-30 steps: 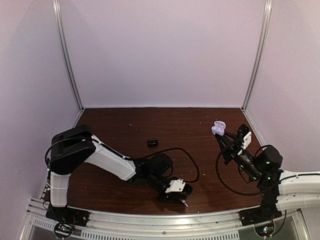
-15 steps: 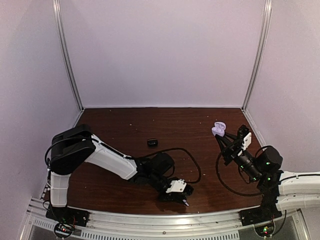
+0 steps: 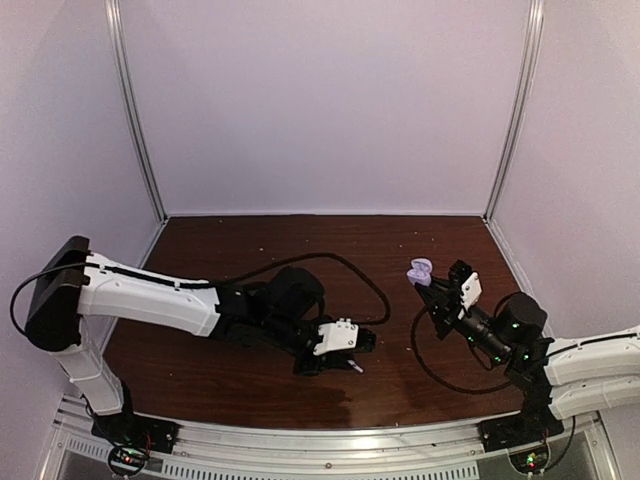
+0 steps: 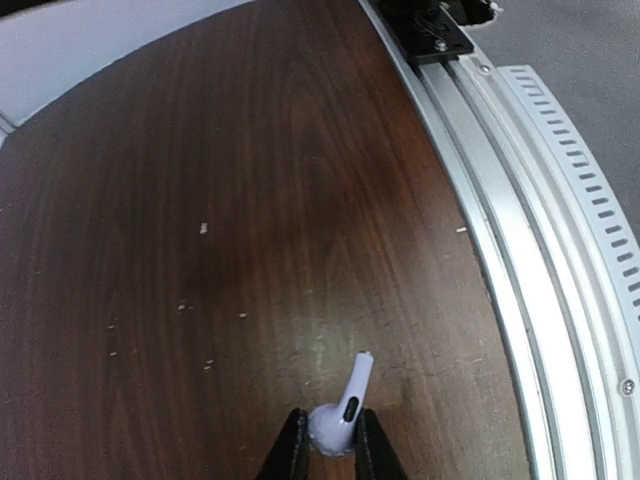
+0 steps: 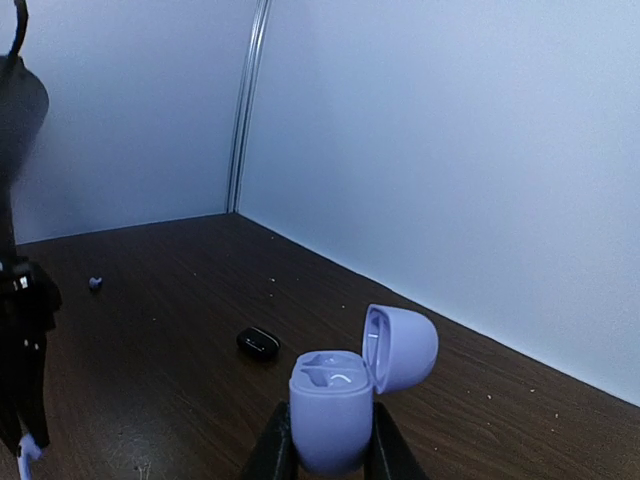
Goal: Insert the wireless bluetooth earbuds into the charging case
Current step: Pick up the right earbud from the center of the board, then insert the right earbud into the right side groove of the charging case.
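Earbud (image 4: 345, 410): likely light, slick; left jaws pinch its bulb; right jaws clamp the open charging case (image 5: 328, 410).

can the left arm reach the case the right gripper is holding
Probably yes: the right gripper holds the charging case up, lid open, and only slack cable lies between it and the left gripper with its earbud.

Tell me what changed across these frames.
The left end effector closed on an earbud and carried it away from the front rail. The right end effector shifted leftward with the charging case. Unchanged: case gripped, lid open.
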Tool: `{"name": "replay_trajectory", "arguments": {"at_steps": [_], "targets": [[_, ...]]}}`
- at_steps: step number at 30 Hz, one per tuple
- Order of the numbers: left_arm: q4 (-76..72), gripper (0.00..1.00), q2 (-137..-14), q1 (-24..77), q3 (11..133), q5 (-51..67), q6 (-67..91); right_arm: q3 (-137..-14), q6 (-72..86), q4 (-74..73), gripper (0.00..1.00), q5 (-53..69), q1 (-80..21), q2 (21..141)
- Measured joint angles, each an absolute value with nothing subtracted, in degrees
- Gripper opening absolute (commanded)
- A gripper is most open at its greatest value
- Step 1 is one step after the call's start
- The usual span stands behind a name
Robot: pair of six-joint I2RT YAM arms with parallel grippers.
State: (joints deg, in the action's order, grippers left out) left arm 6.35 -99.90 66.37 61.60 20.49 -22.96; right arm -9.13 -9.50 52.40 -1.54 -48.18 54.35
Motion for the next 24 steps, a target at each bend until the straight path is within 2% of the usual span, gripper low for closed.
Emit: {"name": "replay_trajectory", "arguments": {"at_steps": [5, 13, 24], "targets": [[14.3, 0.1, -90.4, 65.8, 63.5, 9.1, -21.1, -10.2, -11.9, 53.2, 0.0, -0.2, -48.9, 59.8], [22.9, 0.1, -89.3, 64.2, 74.0, -1.9, -16.1, -12.2, -19.1, 59.8, 0.0, 2.6, -52.2, 66.4], [28.1, 0.1, -90.9, 63.0, 81.2, -5.5, -12.5, -15.1, -27.7, 64.6, 0.0, 6.2, -55.5, 72.0]]}}
